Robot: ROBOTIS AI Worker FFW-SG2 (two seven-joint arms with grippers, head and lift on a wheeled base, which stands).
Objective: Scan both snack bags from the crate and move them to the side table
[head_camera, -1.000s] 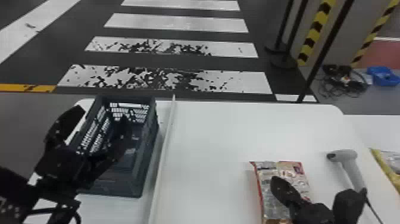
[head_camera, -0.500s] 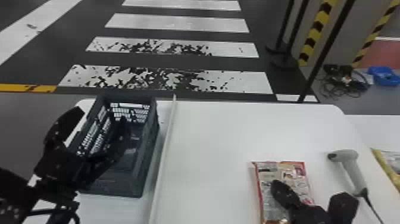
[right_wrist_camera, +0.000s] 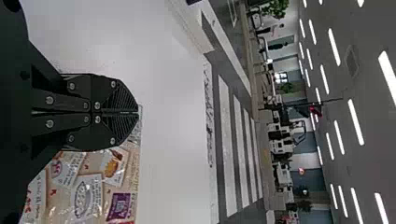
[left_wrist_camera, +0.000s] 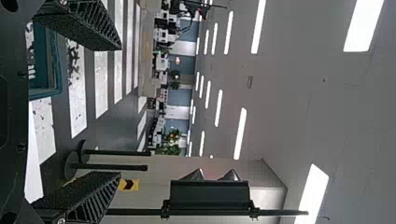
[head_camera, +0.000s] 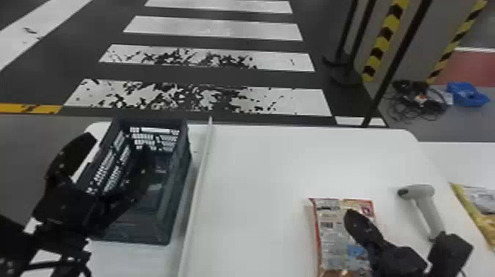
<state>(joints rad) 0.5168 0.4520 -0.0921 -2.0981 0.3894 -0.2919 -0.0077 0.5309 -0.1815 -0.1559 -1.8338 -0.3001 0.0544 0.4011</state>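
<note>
Crate (head_camera: 176, 176): left gripper (head_camera: 117, 145) at it, fingers wide apart, empty. Snack bag (head_camera: 329, 235): right gripper (head_camera: 351, 216) above, fingers closed together, empty.

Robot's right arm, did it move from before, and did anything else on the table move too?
Yes, the right gripper shifted a bit to the right and farther up the head view. I can't see it carry anything away. The snack bag, scanner, crate and left gripper stayed about where they were.
</note>
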